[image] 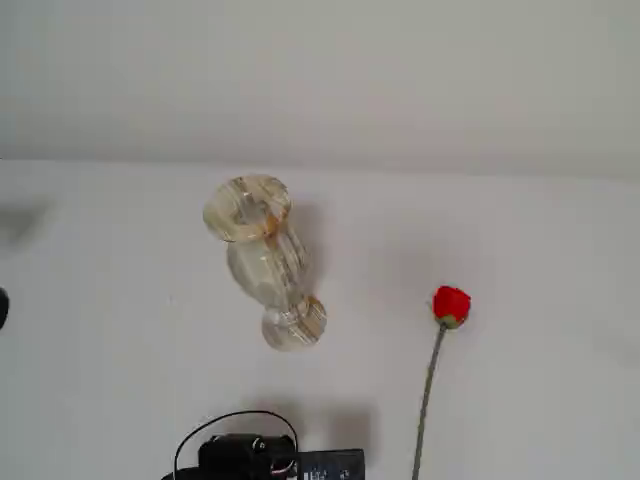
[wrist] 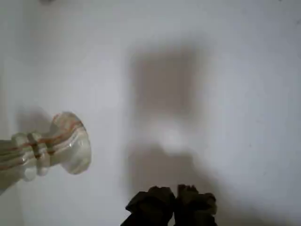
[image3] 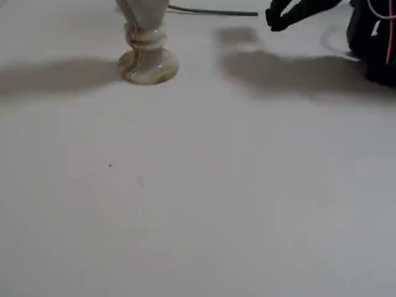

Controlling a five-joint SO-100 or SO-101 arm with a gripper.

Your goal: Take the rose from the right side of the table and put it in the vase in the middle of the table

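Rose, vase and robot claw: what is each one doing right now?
rose: lying flat on the table, untouched.
vase: standing upright, empty, no flower inside.
gripper: shut, holding nothing, hovering above the table beside the vase.

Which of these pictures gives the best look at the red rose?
The fixed view from above: the rose shows its red bud and most of its stem, lying on the table. Another fixed view catches only a thin stretch of stem. The wrist view shows no rose.
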